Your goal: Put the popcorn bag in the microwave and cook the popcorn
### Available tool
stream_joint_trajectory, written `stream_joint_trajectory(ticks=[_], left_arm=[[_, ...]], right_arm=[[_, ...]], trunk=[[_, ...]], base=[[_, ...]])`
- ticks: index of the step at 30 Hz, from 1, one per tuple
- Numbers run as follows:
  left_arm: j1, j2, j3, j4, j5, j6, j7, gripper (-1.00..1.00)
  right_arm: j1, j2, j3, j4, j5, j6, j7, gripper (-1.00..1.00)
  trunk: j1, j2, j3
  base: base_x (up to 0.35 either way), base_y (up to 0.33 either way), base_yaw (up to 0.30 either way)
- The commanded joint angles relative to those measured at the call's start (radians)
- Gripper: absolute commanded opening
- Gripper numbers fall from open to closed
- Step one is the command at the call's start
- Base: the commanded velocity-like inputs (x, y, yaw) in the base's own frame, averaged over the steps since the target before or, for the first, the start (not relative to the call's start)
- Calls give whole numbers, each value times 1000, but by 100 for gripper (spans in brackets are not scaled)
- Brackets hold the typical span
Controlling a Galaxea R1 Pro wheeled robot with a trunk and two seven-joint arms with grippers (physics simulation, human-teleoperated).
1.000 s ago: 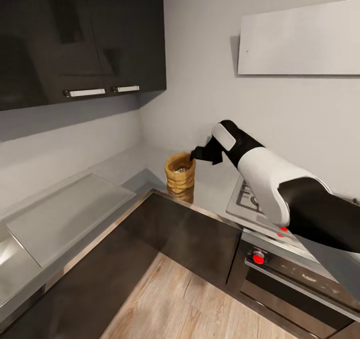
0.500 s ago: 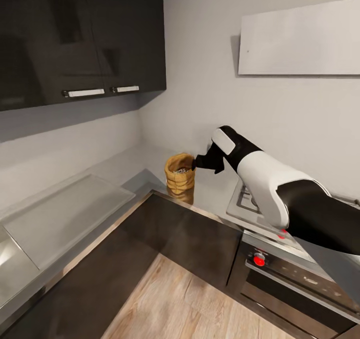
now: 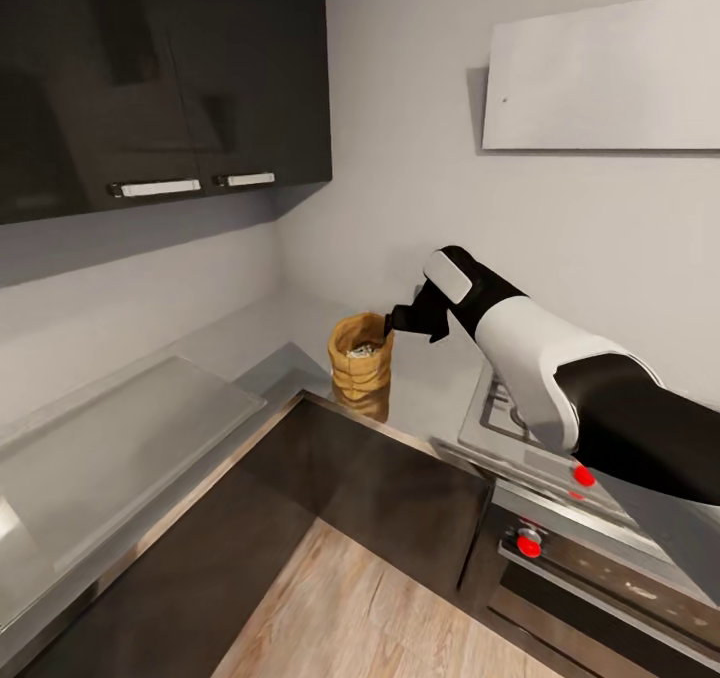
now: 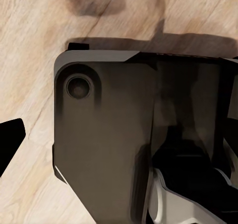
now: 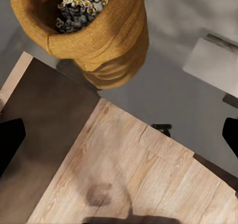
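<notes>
The popcorn bag (image 3: 361, 359) stands upright on the countertop (image 3: 300, 330), near its front edge in the corner. It is a tan-brown sack with a rolled rim, open at the top. Pale popcorn (image 5: 82, 5) lies inside the bag.

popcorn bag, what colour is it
Tan-brown, a mustard-like sack; the popcorn bag shows best in the right wrist view, with pale kernels inside.

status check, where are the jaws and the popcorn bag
Right gripper open, beside the popcorn bag rim, not gripping. Bag upright on the countertop, popcorn inside. Left gripper state unclear. Nothing in between.
</notes>
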Motion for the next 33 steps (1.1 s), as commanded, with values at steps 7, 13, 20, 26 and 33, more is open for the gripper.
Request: stream_joint_trajectory(ticks=[7,13,20,26,33], left_arm=[[0,1,13,-1,3,1,-5,100],[0,1,8,-1,-1,0,-5,100],[0,1,8,-1,-8,1,-5,100],[0,1,5,1,-8,0,-5,100],[0,0,5,3,-9,4,-5,100]], right_arm=[[-2,0,2,-4,-10,2,-8,100],[-1,0,2,-10,-9,2,-8,100],[0,0,-9,-10,-8,2,-123,100],[-1,0,-153,-12,-8,-5,-303,100],[0,0,-170,-25,-7,-7,-318,100]], trunk=[[1,-2,-2],[1,-2,-2],[1,-2,-2],[1,-2,-2],[1,-2,-2]], base=[[0,293,0],[0,112,0],[182,3,0],[19,0,0],[235,0,0]])
